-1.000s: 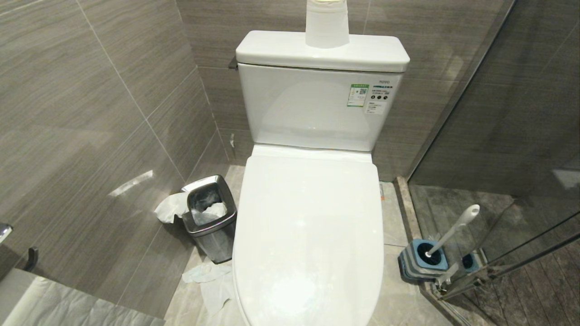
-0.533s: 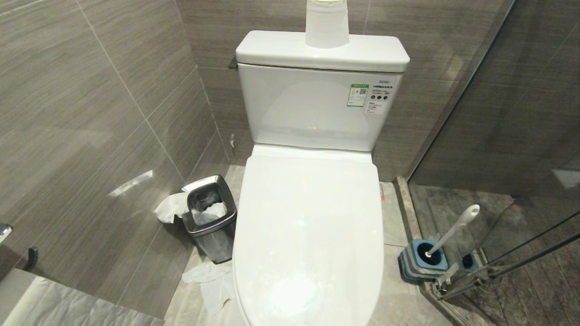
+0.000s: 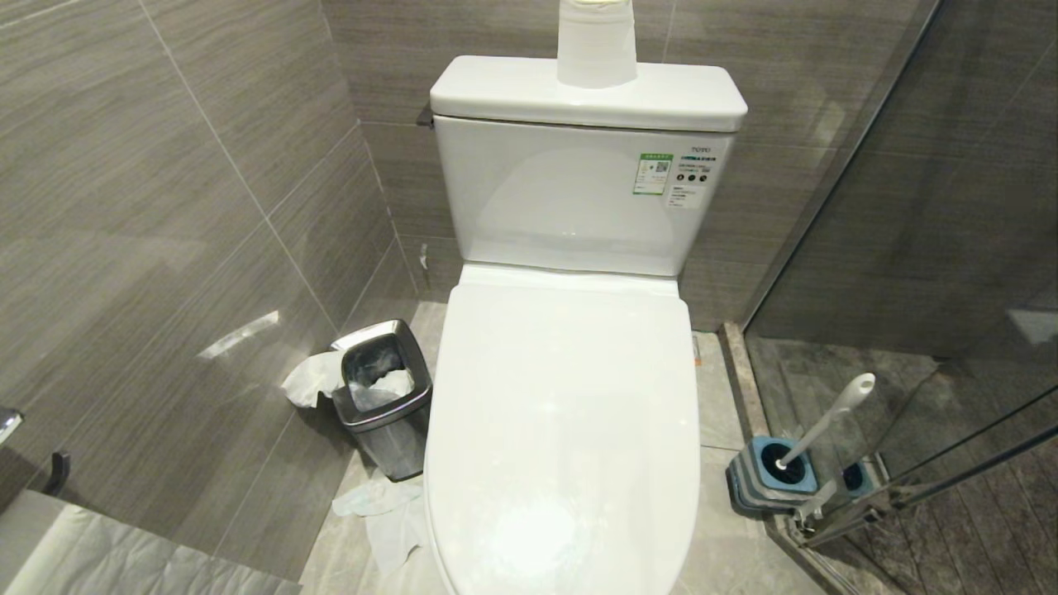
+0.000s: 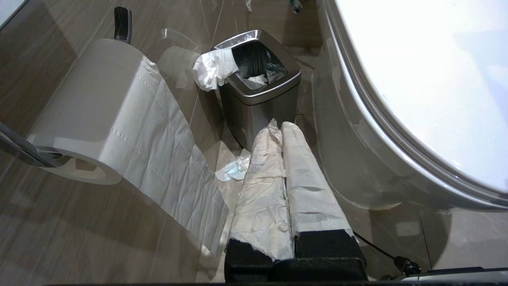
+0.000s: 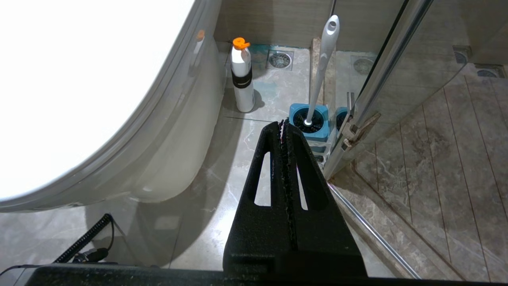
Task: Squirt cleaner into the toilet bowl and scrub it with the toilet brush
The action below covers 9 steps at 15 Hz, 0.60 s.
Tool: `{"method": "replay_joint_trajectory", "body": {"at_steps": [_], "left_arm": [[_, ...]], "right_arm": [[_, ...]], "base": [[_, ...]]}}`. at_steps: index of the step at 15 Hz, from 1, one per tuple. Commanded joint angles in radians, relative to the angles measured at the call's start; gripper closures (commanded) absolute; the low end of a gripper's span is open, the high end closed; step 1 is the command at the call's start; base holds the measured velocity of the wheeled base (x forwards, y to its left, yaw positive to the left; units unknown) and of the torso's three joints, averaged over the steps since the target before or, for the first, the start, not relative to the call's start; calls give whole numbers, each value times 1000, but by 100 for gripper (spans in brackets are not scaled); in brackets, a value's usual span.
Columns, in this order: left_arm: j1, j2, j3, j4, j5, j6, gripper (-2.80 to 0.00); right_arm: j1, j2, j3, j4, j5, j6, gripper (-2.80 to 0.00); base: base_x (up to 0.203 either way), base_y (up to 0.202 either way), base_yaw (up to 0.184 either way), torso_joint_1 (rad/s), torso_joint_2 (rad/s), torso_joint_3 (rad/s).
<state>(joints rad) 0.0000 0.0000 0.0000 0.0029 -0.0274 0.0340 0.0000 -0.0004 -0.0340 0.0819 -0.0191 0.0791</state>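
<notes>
You're facing the toilet bowl (image 3: pixel 562 430) with its lid down. The toilet brush (image 3: pixel 822 420) stands in its blue holder (image 3: pixel 764 475) on the floor to the right, by the glass door (image 5: pixel 381 75). Your left end effector (image 4: pixel 278 128) and right end effector (image 5: pixel 283 123) are both clenched and empty, low beside the bowl.

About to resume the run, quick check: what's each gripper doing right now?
Left gripper: shut, holding nothing, low beside the square steel bin.
Right gripper: shut, holding nothing, short of the white-handled toilet brush.
</notes>
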Motion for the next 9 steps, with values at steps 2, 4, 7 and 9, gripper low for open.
{"method": "replay_joint_trajectory", "body": {"at_steps": [2,4,7,9], "left_arm": [[0,0,2,-1,0,-3,0],[0,0,2,-1,0,-3,0],[0,2,2,-1,0,-3,0],[0,0,2,-1,0,-3,0]], "right_arm": [[0,0,0,1,-1,1,0],[0,0,0,1,-1,1,0],[0,0,0,-1,-1,1,0],[0,0,0,1,-1,1,0]], "base": [[0,0,0,0,0,0],[0,0,0,0,0,0],[0,0,0,0,0,0],[0,0,0,0,0,0]]}}
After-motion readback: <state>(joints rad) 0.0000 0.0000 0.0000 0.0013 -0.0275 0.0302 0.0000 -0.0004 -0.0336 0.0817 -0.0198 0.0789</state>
